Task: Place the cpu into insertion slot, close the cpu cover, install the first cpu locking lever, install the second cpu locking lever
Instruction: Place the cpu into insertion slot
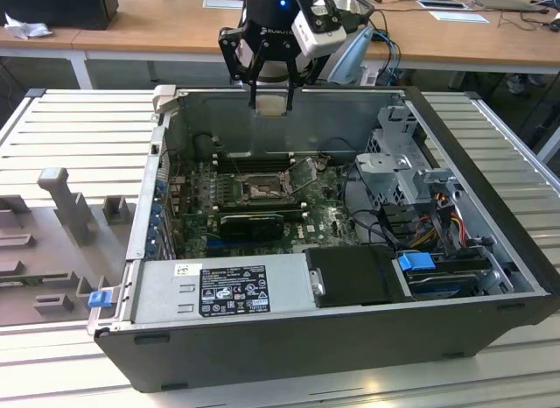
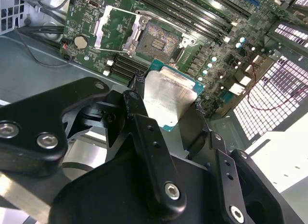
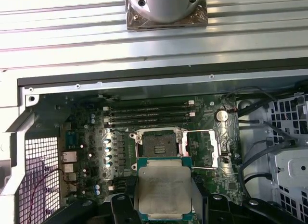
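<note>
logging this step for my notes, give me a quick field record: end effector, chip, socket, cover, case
end effector: shut on the chip, above the open case
chip: silver top showing, gripped at two opposite edges, in the air over the circuit board, not in the socket
socket: empty, pin field bare
cover: open, swung off to one side of the socket
case: lying on its side with the open side up

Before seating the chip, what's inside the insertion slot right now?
Only its bare pin field shows in the insertion slot; the cpu, held by the gripper, hides one rim edge.
</note>
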{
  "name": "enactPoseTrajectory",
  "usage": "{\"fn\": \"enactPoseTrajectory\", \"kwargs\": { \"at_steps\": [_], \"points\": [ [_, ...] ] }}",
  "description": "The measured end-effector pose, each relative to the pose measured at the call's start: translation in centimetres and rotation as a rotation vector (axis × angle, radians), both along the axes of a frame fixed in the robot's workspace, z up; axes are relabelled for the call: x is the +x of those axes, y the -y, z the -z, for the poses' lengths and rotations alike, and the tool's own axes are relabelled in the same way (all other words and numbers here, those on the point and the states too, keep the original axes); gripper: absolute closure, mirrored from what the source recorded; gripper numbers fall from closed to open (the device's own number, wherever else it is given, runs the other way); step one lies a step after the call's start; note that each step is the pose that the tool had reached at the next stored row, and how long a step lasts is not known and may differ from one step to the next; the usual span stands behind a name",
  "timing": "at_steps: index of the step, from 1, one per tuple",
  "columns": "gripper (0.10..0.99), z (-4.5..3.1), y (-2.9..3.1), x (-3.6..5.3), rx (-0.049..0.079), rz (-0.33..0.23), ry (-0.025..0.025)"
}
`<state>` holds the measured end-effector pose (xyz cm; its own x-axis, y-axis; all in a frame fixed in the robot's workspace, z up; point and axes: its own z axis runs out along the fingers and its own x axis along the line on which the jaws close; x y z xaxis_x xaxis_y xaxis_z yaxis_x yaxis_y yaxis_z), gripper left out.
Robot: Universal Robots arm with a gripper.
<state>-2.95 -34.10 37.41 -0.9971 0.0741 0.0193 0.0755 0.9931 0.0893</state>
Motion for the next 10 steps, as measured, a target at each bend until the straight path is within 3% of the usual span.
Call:
{"fn": "enactPoseTrajectory", "kwargs": {
  "at_steps": [10],
  "points": [
    [0.557, 0.03, 0.00, 0.00, 0.000, 0.004, 0.0000]
  ]
}}
